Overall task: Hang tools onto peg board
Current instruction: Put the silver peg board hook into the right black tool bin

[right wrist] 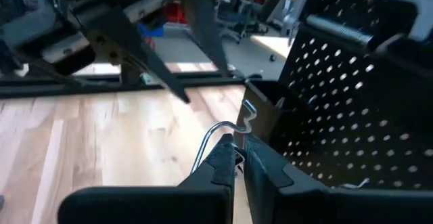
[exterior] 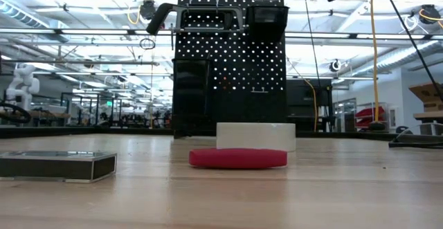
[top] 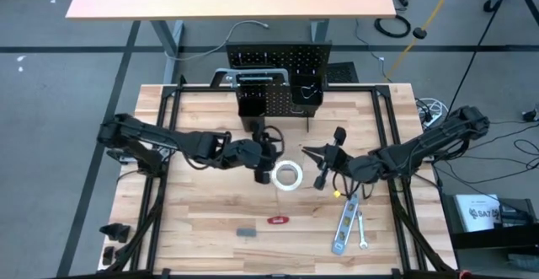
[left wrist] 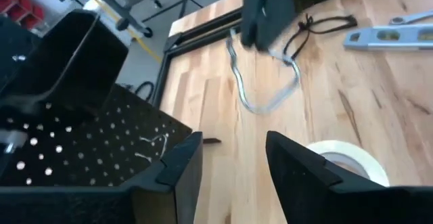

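My right gripper (right wrist: pixel 235 158) is shut on a thin silver wire hook (left wrist: pixel 265 88) above the middle of the table, just near of the peg board (top: pixel 282 60). My left gripper (left wrist: pixel 233 160) stands open close to its left, nothing between its fingers, apart from the wire. The peg board stands upright at the table's far side, a grey hacksaw hanging across its top. A white tape roll (top: pixel 287 175) lies flat below the grippers. Toward the near edge lie a red-handled tool (top: pixel 277 220), a silver level (top: pixel 345 224) and a small wrench (top: pixel 363 231). My right gripper pinches the wire hook between its two fingertips, on the wire's bend (right wrist: pixel 225 132) just short of its small curled end (right wrist: pixel 247 118). The fingers come nearly level from the table's right. The wire's wider loop (left wrist: pixel 270 99) hangs beside the fingers, clear of the table.
Two black bins (top: pixel 251 102) (top: pixel 305 93) hang on the peg board's front, close beyond both grippers. A small grey block (top: pixel 246 230) lies near the front edge. Black frame rails (top: pixel 160 169) run along the table's left and right sides.
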You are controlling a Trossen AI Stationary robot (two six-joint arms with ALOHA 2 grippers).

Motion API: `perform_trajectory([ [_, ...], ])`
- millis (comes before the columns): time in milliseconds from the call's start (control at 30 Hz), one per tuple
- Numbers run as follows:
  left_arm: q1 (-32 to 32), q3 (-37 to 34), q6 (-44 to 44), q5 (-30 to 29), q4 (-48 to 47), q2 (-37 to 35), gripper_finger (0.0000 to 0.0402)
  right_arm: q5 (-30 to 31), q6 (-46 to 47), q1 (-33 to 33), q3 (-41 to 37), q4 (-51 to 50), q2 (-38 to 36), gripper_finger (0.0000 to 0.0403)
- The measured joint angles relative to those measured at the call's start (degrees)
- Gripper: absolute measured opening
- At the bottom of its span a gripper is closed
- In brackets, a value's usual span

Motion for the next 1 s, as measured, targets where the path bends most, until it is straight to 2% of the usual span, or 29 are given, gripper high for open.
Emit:
perform_trajectory([
  [133,0.38,-8.11,-1.49,0.15,5.43,-4.63,0.0168,0.02,-1.79,-0.98,0.04,0.02,-2.85,0.0006],
  [300,1.04,-19.57,-4.34,0.18,16.88,-10.97,0.0168,-0.3,-3.95,-3.72,0.06,-0.16,-5.91,0.0006],
  [433,1.05,-25.87,-6.18,0.48,22.64,-13.83,0.0168,-0.52,-4.38,-6.97,0.84,-1.28,-8.16,0.0006],
  [633,1.05,-30.37,-9.03,3.7,26.26,-14.46,0.0168,-1.06,-2.19,-11.48,9.38,-11.04,-8.48,0.0006],
  [833,1.05,-31.77,-8.99,5.62,29.59,-14.47,0.0168,-6.78,4.97,-17.6,21.09,-25.33,-6.0,0.0006],
  [1000,1.05,-31.77,-8.55,11.22,30.67,-14.49,0.0168,-10.85,6.18,-22.86,28.17,-32.38,-2.28,0.0006],
])
